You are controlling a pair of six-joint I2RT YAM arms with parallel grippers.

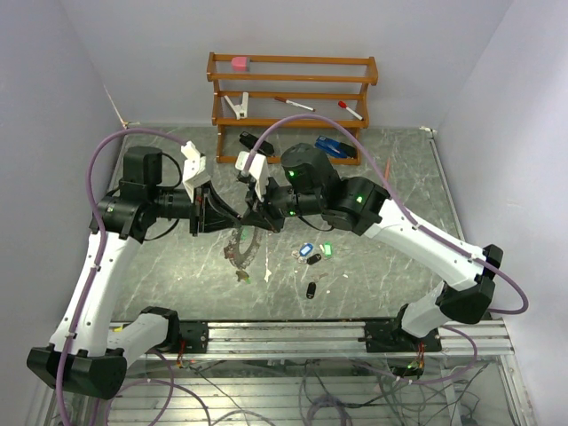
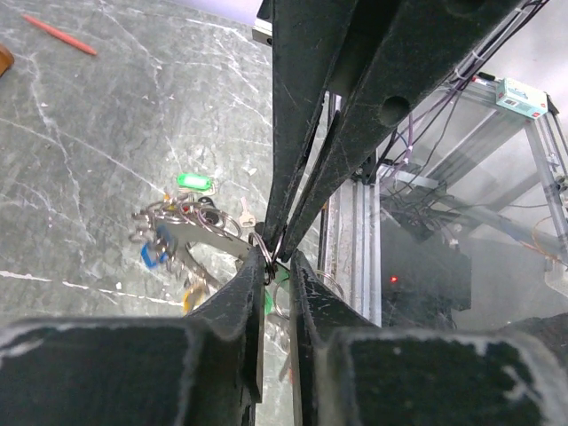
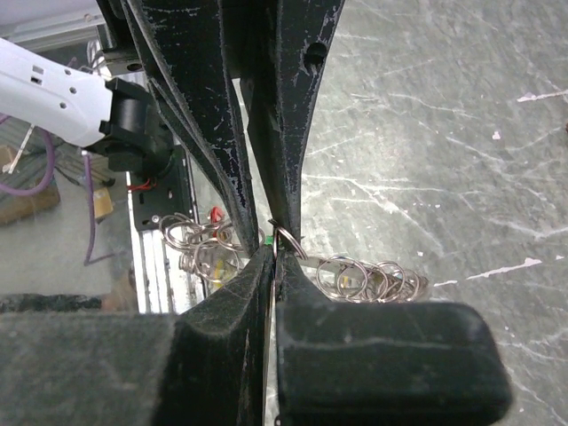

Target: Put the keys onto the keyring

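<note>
The task looks barely under way. The keyring (image 1: 240, 241) hangs between the two arms above the middle of the table (image 1: 399, 177). The left arm's fingers (image 2: 235, 311) are drawn narrow on its thin silvery wire, and the right arm's fingers (image 3: 226, 306) are pinched on the same wire just beside them, tip almost against tip. This reads as the ring being held ready or prised open, though no gap in the wire can be made out. The keys (image 1: 314, 259) lie loose on the table to the right of the ring, well apart from it, so all of the threading is left to do. They are small, with smooth blue, green and black plastic heads. Below the ring dangles a tagged cluster (image 2: 173, 235) of shiny little split rings and coloured tabs. The table is dark, veined and stone-like, and the fingers are scuffed matte black.
</note>
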